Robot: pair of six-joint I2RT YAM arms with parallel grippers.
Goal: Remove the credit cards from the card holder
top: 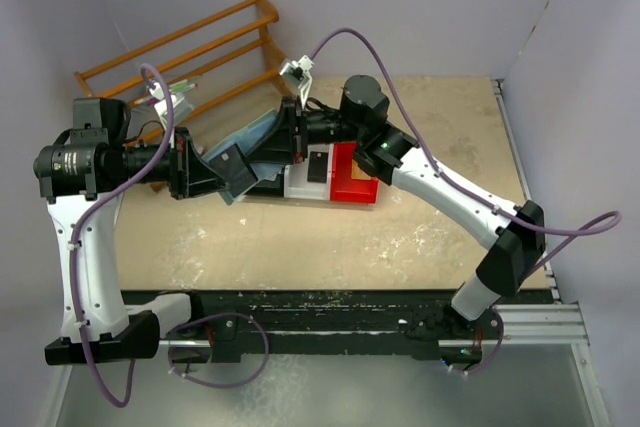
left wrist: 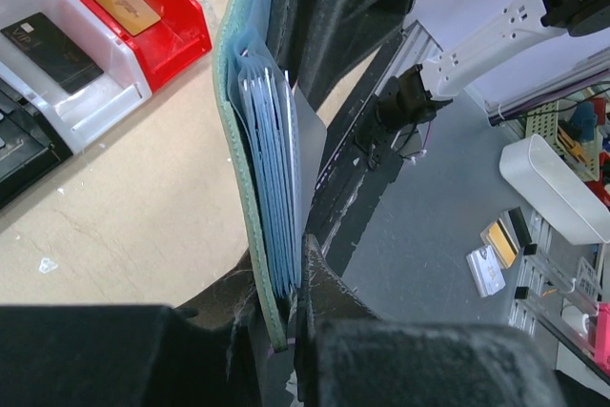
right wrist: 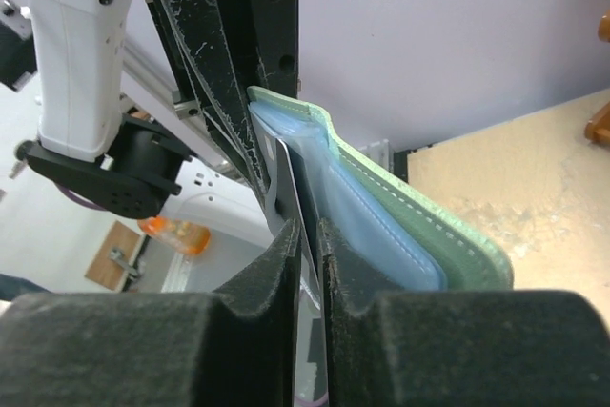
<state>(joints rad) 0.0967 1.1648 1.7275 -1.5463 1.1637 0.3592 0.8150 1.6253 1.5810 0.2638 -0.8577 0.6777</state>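
Observation:
The card holder point(left wrist: 232, 131), grey-green outside with pale blue pockets, stands edge-on and held off the table, and my left gripper point(left wrist: 289, 297) is shut on its lower edge. A thin silvery-grey credit card point(right wrist: 284, 183) sticks out of the pockets, with my right gripper point(right wrist: 308, 235) shut on it. From above, both grippers meet at the card holder point(top: 258, 137) at the left end of the bins. An orange-gold card point(left wrist: 121, 4) lies in the red bin point(left wrist: 181, 21). A black card point(left wrist: 52, 50) lies in the white bin point(left wrist: 105, 102).
A black bin point(left wrist: 19, 145) sits beside the white one. A wooden rack point(top: 190, 47) leans at the back left. Grey walls close in the back and right of the tan table point(top: 330, 247). Cables loop off both arms.

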